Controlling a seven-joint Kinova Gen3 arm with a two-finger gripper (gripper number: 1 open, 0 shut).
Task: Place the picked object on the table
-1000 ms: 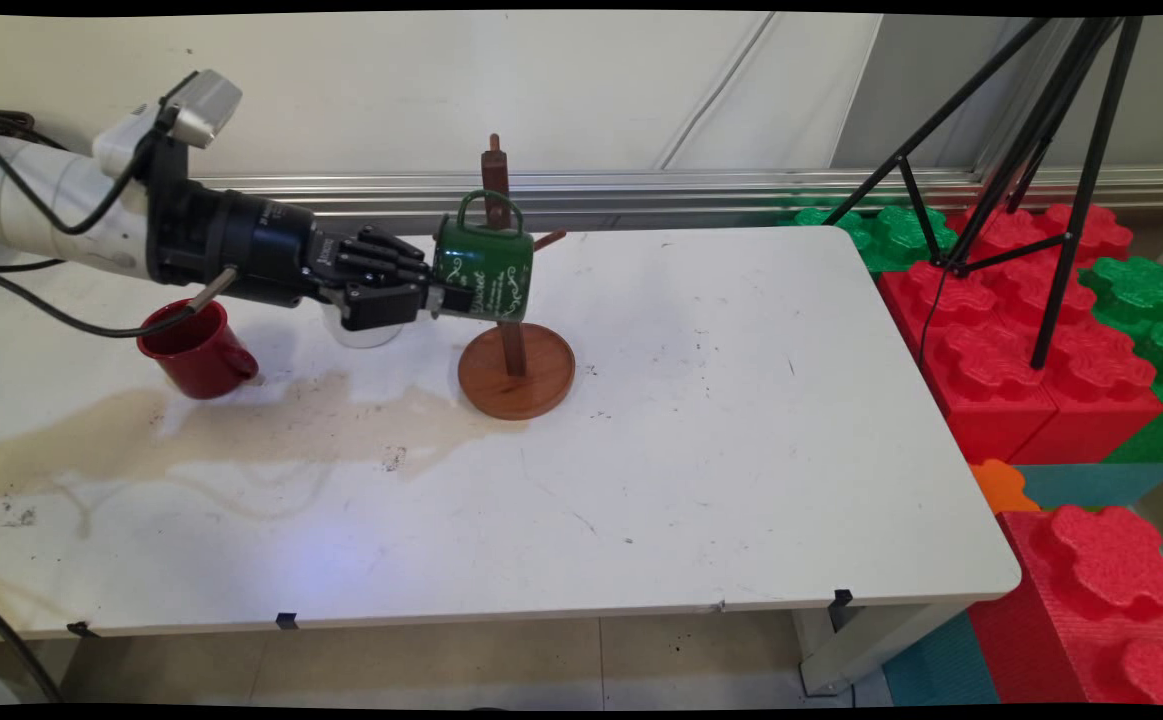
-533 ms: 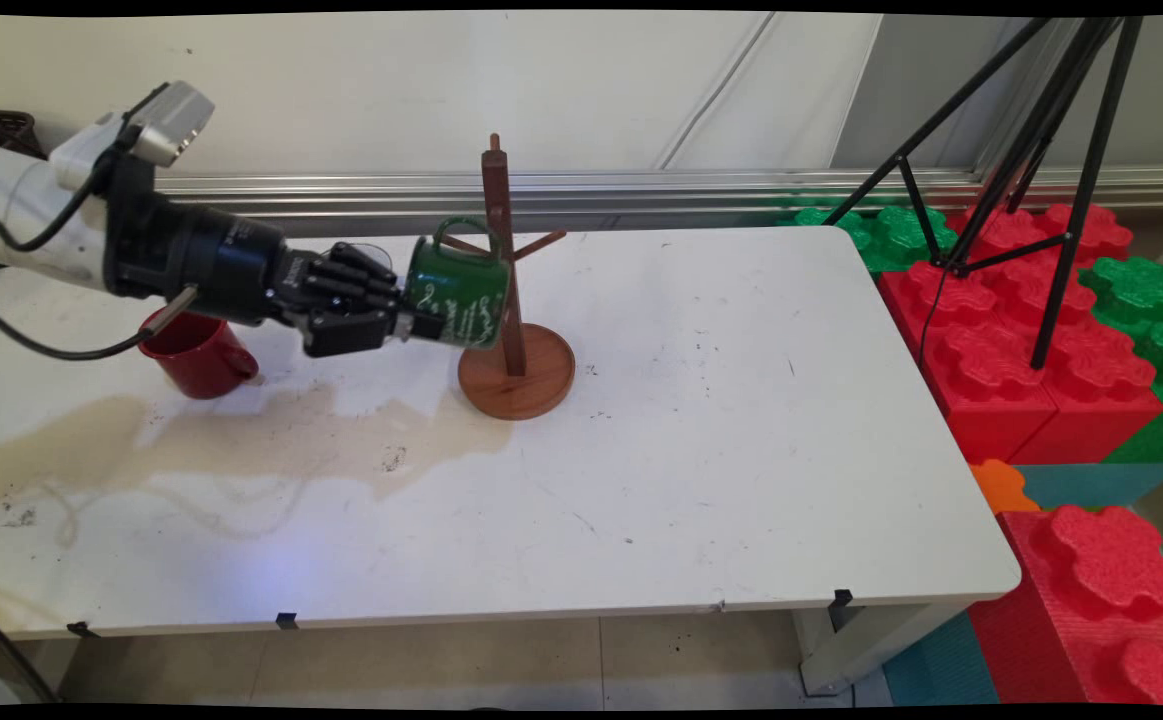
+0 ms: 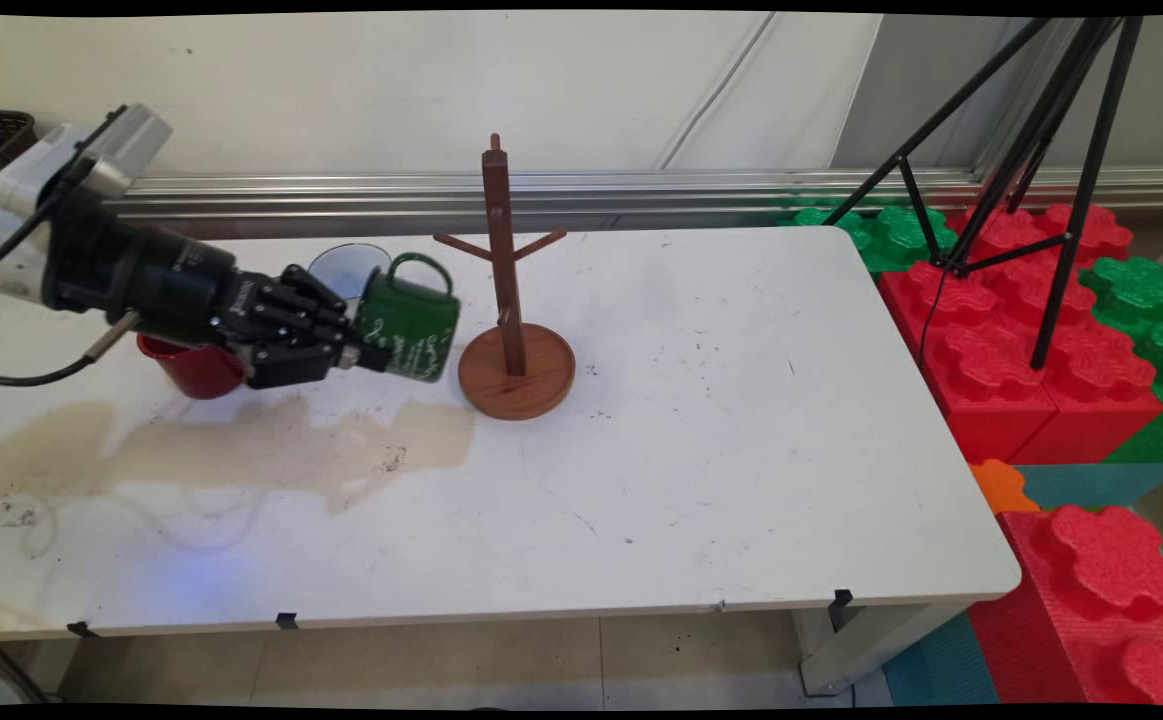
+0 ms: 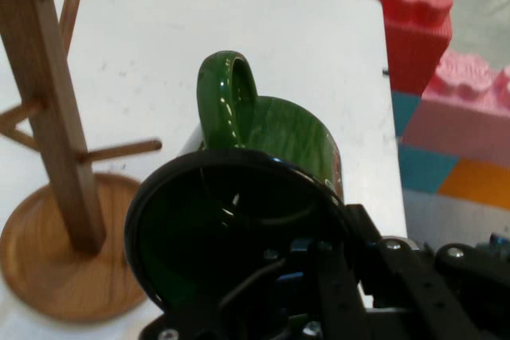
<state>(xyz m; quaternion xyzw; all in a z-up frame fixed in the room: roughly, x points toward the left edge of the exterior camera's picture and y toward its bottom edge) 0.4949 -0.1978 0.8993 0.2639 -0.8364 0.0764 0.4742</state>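
Surface [image 3: 741,450]: white, shadowed tan along its 9 o'clock side, carrying the mug tree, red mug and pale vessel.

Foam blocks [image 3: 1031,330]: red and green, stacked off the surface at 3 o'clock, under a black tripod [image 3: 1031,150].

Mug tree [image 3: 511,330]: wooden, upright on a round base, pegs bare, near the surface's centre-back. Stood just beside the green mug, at 3 o'clock from it, not touching.

End effector [image 3: 366,357]: black, two-fingered, reaching in from 9 o'clock, roughly level. Clamped on the rim of the green mug, one finger inside the mouth as seen in the hand view.

Green mug [image 3: 409,325]: enamel, white lettering, held clear of the surface at the end effector's tip, directly at 3 o'clock from the wrist. Long axis near horizontal, in line with the end effector; mouth facing the hand, base pointing toward the mug tree; handle turned up to 12 o'clock.

Red mug [image 3: 186,365]: upright on the surface, partly hidden behind the wrist.

Pale round vessel [image 3: 346,268]: behind the green mug, at 11 o'clock from it; kind not discernible.
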